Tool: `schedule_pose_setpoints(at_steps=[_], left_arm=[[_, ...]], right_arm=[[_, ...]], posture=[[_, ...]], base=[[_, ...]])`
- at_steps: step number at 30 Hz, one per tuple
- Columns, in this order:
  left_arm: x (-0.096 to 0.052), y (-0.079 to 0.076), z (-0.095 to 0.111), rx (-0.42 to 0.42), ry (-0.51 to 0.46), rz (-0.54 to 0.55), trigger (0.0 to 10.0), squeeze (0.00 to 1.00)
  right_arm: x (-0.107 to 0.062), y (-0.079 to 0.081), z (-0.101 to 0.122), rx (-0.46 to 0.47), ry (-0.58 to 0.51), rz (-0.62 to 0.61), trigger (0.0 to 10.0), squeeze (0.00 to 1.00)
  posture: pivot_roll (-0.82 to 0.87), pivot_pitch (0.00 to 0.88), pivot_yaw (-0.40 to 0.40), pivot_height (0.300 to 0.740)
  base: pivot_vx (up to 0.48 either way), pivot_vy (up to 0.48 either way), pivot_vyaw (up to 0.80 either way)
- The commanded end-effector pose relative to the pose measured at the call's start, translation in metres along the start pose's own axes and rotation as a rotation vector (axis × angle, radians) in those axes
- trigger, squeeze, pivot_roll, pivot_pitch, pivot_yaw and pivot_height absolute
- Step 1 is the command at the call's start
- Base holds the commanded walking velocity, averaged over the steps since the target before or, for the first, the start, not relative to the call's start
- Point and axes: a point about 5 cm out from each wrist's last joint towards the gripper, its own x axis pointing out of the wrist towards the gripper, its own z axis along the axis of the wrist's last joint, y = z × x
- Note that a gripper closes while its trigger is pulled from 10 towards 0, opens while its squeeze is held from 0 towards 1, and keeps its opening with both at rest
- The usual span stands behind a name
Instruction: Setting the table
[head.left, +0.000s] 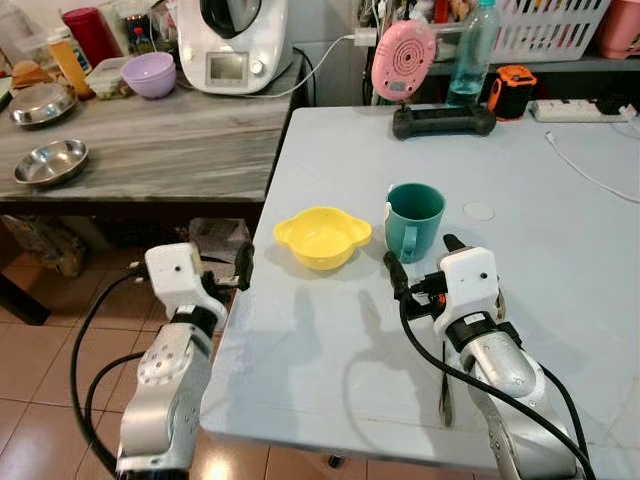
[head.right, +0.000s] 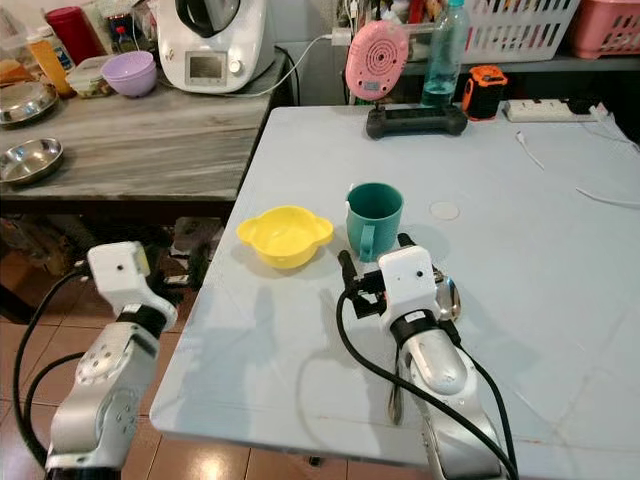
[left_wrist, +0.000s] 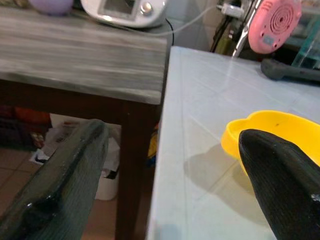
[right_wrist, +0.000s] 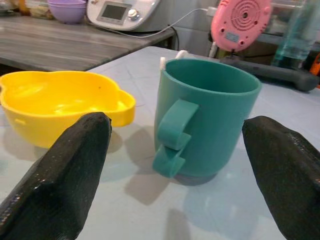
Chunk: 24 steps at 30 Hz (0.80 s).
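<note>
- Right wrist view: mug (right_wrist: 205, 117) stands upright between the spread fingers of the right gripper (head.left: 424, 258), just ahead of them, handle turned toward the camera. Nothing is held.
- Bowl (head.left: 321, 236) sits just beside the mug on the robot's left, on the table (head.left: 560, 260), the two apart by a thin gap.
- Left gripper (head.left: 243, 266) hovers at the table's left edge, fingers spread, holding nothing; the bowl lies ahead of it and toward the right.
- Key relation: the right arm is nearer the mug, which lies straight ahead along the finger axis with its long axis vertical. Likely a short forward reach, with the handle in the way on the near side.
- Hidden: something white pokes up behind the mug rim; cannot tell what.
- Metal object under the right forearm, maybe a spoon (head.right: 395, 405), mostly covered.
- Left gripper's fingertips are in full view in the left wrist view.
</note>
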Motion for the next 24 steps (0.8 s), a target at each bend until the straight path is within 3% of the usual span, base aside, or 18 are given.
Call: schedule_pose_setpoints(at_steps=[1,6,13,19,24], left_arm=[[0.005,0.007,-0.003,-0.001,0.03,0.034,10.0,0.0],[0.025,0.0,0.0,-0.081,0.061,0.02,10.0,0.0],[0.041,-0.014,-0.001,-0.109,0.083,-0.014,10.0,0.0],[0.051,-0.031,0.003,-0.177,0.09,-0.061,10.0,0.0],[0.054,-0.039,-0.001,-0.153,0.118,-0.119,10.0,0.0]], right_arm=[[-0.002,0.005,0.004,0.014,-0.009,0.023,10.0,0.0],[-0.006,0.008,0.003,0.021,-0.001,0.055,10.0,0.0],[-0.006,0.011,0.004,0.017,-0.006,0.08,10.0,0.0],[-0.006,0.012,0.005,0.013,-0.008,0.093,10.0,0.0],[-0.006,0.013,0.005,0.014,-0.008,0.1,10.0,0.0]], posture=[[-0.14,0.12,0.117,0.74],[-0.16,0.123,0.122,0.74],[-0.17,0.117,0.122,0.74],[-0.17,0.116,0.126,0.74],[-0.17,0.114,0.127,0.74]], base=[[0.0,0.0,0.0],[0.0,0.0,0.0],[0.0,0.0,0.0],[0.0,0.0,0.0],[0.0,0.0,0.0]])
